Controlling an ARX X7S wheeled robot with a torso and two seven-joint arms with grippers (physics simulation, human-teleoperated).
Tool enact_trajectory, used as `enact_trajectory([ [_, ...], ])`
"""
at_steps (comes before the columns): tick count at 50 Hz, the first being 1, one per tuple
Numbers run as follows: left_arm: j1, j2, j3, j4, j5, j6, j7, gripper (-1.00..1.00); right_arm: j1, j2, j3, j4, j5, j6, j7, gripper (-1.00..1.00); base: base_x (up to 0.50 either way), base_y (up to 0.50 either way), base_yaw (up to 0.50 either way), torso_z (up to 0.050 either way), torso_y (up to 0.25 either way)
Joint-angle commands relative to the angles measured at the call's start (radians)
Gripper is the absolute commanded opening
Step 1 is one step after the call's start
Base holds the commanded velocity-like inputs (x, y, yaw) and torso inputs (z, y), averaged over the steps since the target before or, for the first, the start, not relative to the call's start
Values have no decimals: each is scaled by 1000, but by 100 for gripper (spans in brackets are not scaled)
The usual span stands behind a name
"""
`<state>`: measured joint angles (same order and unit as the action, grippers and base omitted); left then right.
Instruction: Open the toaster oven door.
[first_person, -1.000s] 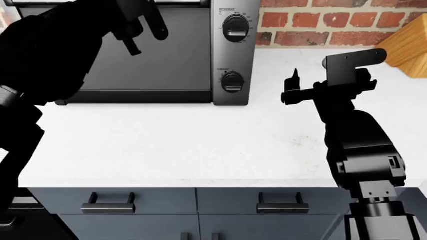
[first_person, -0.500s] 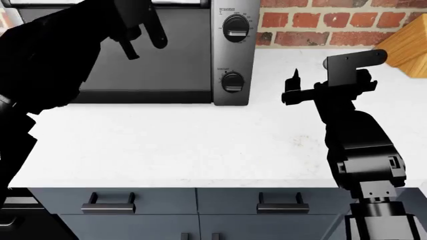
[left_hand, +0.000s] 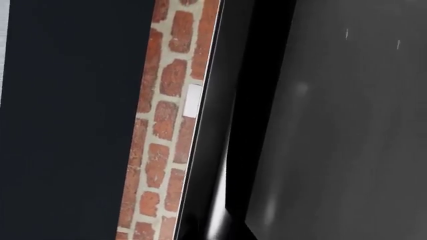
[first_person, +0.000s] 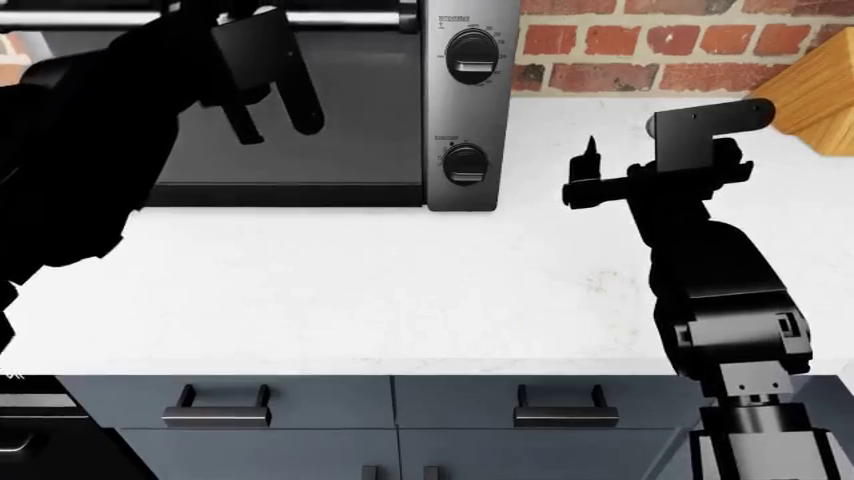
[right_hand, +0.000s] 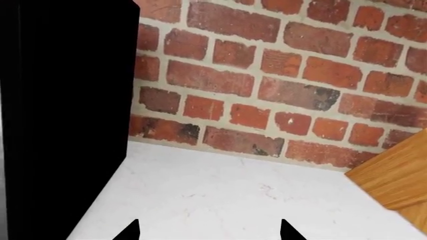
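Observation:
The toaster oven (first_person: 465, 110) stands at the back left of the white counter, with two black knobs on its steel side panel. Its door (first_person: 360, 110) is dark glass with a silver bar handle (first_person: 354, 17) along the top. My left gripper (first_person: 276, 125) is at the door handle, fingers closed around it. The left wrist view shows the door glass (left_hand: 347, 125) and its dark frame (left_hand: 247, 125) very close, with the fingertips in view at the bottom edge. My right gripper (first_person: 583, 180) is open and empty over the counter, right of the oven; its fingertips (right_hand: 130, 231) show apart.
A wooden block (first_person: 814, 100) stands at the back right against the brick wall (first_person: 667, 45); it also shows in the right wrist view (right_hand: 393, 180). The white counter (first_person: 400, 290) runs to a front edge above blue-grey drawers with black handles (first_person: 218, 410).
My left gripper has moved down and slightly left across the door. The silver handle now shows lower and fuller in the head view. The right arm has not moved.

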<state>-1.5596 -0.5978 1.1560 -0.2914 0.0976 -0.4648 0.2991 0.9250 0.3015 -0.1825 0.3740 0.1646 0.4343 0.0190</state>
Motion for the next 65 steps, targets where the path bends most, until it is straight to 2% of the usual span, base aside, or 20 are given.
enact_trajectory([
  [1,14,-32,1,188,-52,-66,17,-100,3,-2,-3,11,3,-10,-1,100,0,0,0,0,0],
  [35,92,-239,-5,784,-68,-392,58,-100,5,3,0,-16,25,0,-3,100,0,0,-1,0,1],
  [65,195,-349,-20,1103,-88,-599,18,-100,5,5,-5,-26,36,3,-3,100,0,0,0,0,2],
])
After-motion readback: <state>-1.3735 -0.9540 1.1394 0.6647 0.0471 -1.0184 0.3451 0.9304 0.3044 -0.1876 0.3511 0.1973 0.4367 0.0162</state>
